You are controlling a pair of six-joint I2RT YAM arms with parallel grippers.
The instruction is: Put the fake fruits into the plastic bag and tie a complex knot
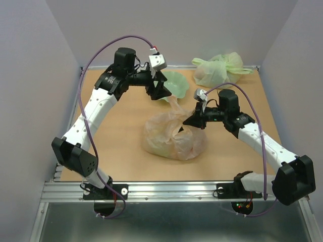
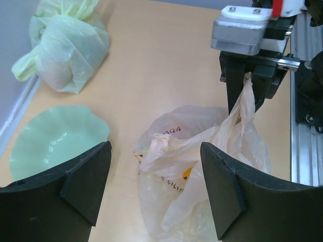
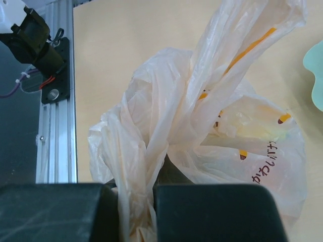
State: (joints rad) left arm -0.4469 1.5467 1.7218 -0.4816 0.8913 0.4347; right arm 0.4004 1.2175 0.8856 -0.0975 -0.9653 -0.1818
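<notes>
The whitish plastic bag [image 1: 174, 135] with orange marks lies mid-table, bulging. My right gripper [image 1: 192, 121] is shut on a twisted handle strip [image 3: 135, 201] of it and holds the strip up; the left wrist view shows this too [image 2: 246, 83]. My left gripper [image 1: 159, 89] is open and empty, hovering above the bag's far side, with the bag [image 2: 192, 166] between and below its fingers [image 2: 83, 181]. The fake fruits do not show clearly. Only a pale yellow-green shape [image 3: 252, 126] shows through the plastic.
A pale green scalloped bowl [image 1: 175, 82] sits behind the bag, right by my left gripper, and shows in the left wrist view [image 2: 50, 138]. A pale green knotted bag [image 1: 217, 69] lies at the back right. The metal rail [image 1: 166, 189] runs along the near edge.
</notes>
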